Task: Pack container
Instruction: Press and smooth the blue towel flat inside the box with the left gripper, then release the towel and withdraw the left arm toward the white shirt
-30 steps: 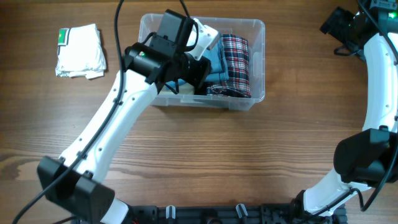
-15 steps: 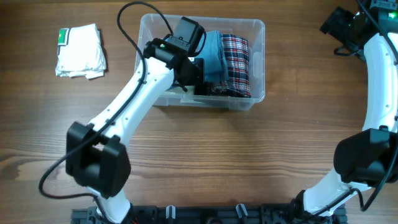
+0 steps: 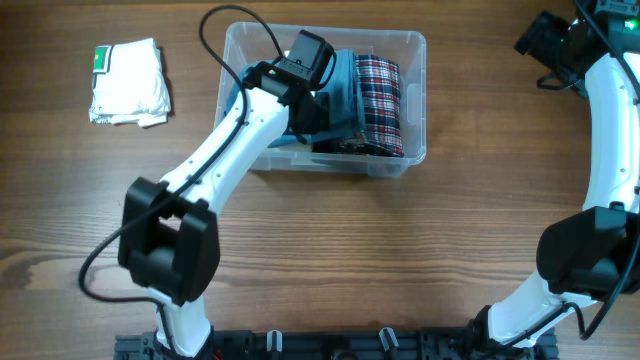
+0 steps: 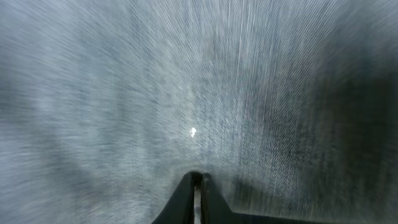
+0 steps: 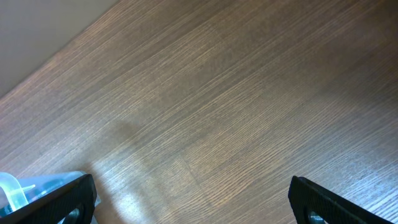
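Observation:
The clear plastic container [image 3: 416, 95] stands at the back middle of the table. Inside it lie a folded blue denim cloth [image 3: 345, 85] and a red plaid cloth [image 3: 381, 100] on its right. My left gripper [image 3: 305, 112] reaches down into the container's left half, its tips hidden under the wrist. In the left wrist view its jaws [image 4: 196, 179] are shut and pressed against blurred grey-blue fabric [image 4: 186, 81] that fills the frame. My right gripper [image 3: 545, 40] is far away at the back right, open and empty over bare wood [image 5: 199, 199].
A folded white cloth [image 3: 130, 82] with a green tag lies on the table at the back left. A corner of the container [image 5: 15, 186] shows at the lower left of the right wrist view. The right arm curves along the table's right edge.
My left wrist has shifted right and sunk deeper into the container, and the arm's elbow has swung inward. The right arm has not moved.

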